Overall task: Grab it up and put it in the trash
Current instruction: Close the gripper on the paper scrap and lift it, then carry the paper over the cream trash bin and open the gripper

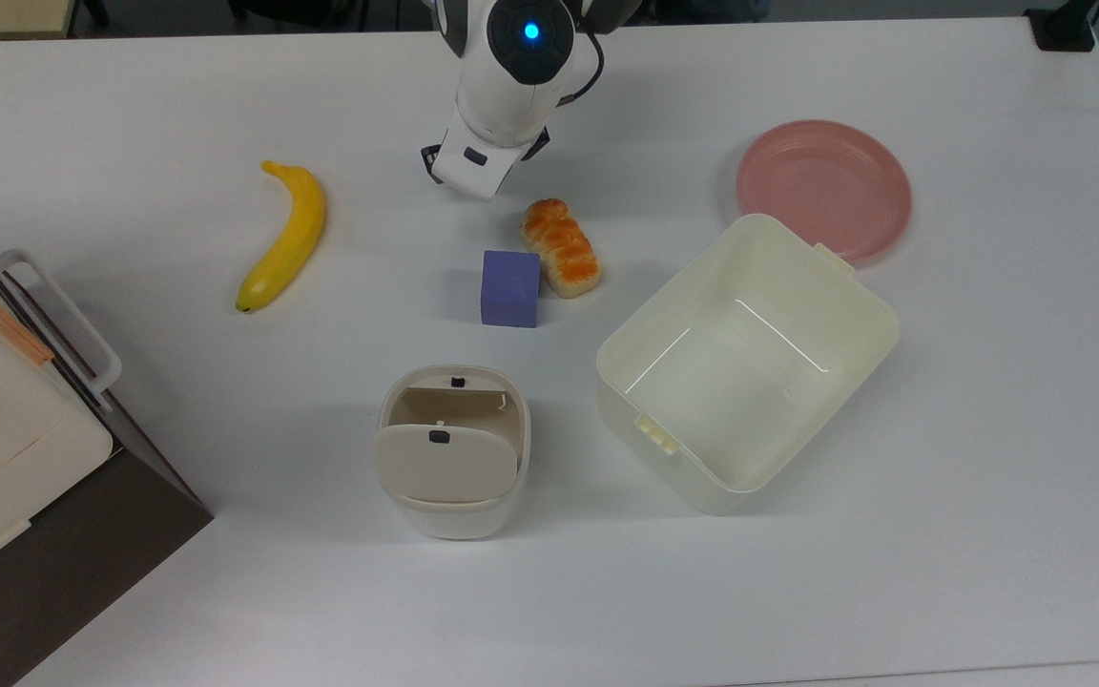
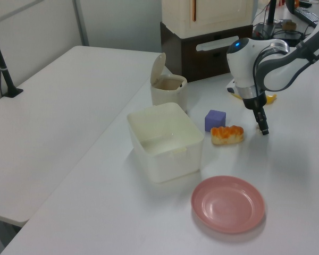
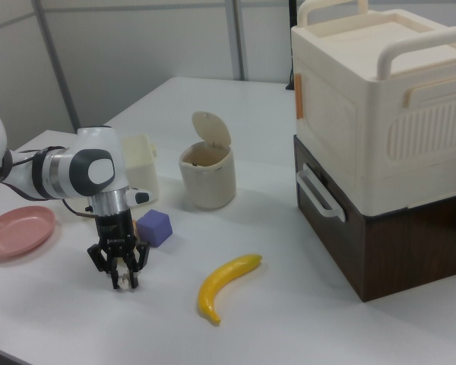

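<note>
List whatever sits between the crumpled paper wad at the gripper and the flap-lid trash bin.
Only the purple block, just to the top view's right of the straight line from the gripper to the small cream flap-lid bin, whose lid stands open.

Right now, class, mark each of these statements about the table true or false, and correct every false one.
1. The bin's lid is up. True.
2. The banana lies on the pink plate. False: it lies on the table, far from the plate.
3. The purple block sits beside the bread. True.
4. The large tub holds the bread. False: the tub is empty.
5. The hand is down at the table, near the block. True.
</note>
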`<action>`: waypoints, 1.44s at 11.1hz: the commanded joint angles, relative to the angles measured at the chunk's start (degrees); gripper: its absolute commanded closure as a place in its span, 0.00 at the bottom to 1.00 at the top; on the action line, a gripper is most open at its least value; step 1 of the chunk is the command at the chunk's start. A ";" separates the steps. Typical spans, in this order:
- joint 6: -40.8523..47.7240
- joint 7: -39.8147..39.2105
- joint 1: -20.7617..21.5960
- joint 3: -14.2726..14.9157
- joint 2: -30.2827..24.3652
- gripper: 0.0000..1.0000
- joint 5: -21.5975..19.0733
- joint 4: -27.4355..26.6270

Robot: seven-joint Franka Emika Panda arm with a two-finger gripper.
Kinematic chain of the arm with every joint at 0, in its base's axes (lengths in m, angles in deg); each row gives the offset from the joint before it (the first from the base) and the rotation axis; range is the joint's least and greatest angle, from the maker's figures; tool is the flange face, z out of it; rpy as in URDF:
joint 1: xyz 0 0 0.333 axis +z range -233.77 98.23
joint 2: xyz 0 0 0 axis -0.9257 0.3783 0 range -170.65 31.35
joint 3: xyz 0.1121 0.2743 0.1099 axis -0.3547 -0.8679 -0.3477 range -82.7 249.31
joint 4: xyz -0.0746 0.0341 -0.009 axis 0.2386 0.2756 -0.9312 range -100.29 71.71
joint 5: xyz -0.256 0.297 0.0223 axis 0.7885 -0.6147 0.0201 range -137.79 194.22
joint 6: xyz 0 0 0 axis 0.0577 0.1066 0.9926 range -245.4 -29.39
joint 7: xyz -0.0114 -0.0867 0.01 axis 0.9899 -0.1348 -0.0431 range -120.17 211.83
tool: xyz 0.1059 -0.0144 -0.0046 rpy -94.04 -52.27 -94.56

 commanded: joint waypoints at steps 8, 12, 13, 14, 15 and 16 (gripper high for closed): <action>-7.57 -0.58 -4.51 -0.57 2.57 0.84 -7.62 28.27; -21.65 10.39 -7.78 -0.57 12.59 0.73 -7.90 35.86; -23.15 12.76 -8.04 -0.57 14.53 0.63 -7.90 37.01; -24.99 16.61 -8.22 -0.57 15.60 0.09 -8.07 37.54; -26.14 19.87 -8.31 -0.57 15.78 0.00 -7.55 37.54; -26.06 20.43 -8.22 -0.57 15.44 0.00 -7.81 37.54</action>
